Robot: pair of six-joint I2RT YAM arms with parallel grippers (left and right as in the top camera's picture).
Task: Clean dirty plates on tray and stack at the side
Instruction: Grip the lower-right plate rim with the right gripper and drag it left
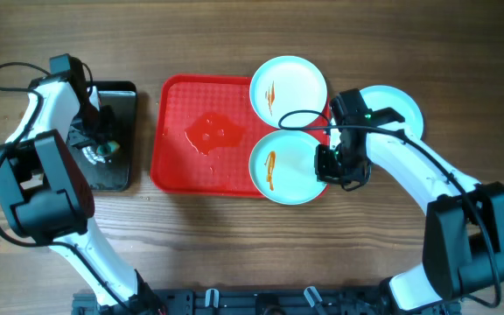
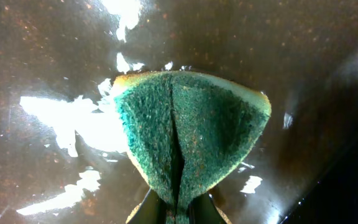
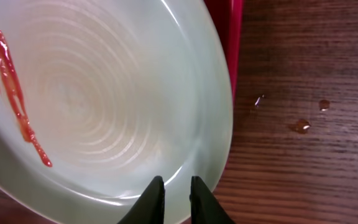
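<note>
Left tool (image 2: pixel 178 214): pinches sponge (image 2: pixel 191 137), scrub-face up, soft side down.
Right tool (image 3: pixel 174 199): hovers by plate (image 3: pixel 104 93) rim, 3 o'clock, not yet gripping.

Tray (image 1: pixel 178 162): red, rectangular, flat on the table (image 1: pixel 234 35), with a wet glossy patch at its centre.
Upper plate (image 1: pixel 296 79): pale, orange streak, overhanging the tray's far right corner.
Lower plate (image 1: pixel 291 171): pale, orange streak, overhanging the near right corner.
Third plate (image 1: pixel 401 105): off the tray to the right, partly hidden.

Left tool (image 2: pixel 178 210) is pinched shut; right tool (image 3: pixel 176 198) has fingers nearly together.
</note>
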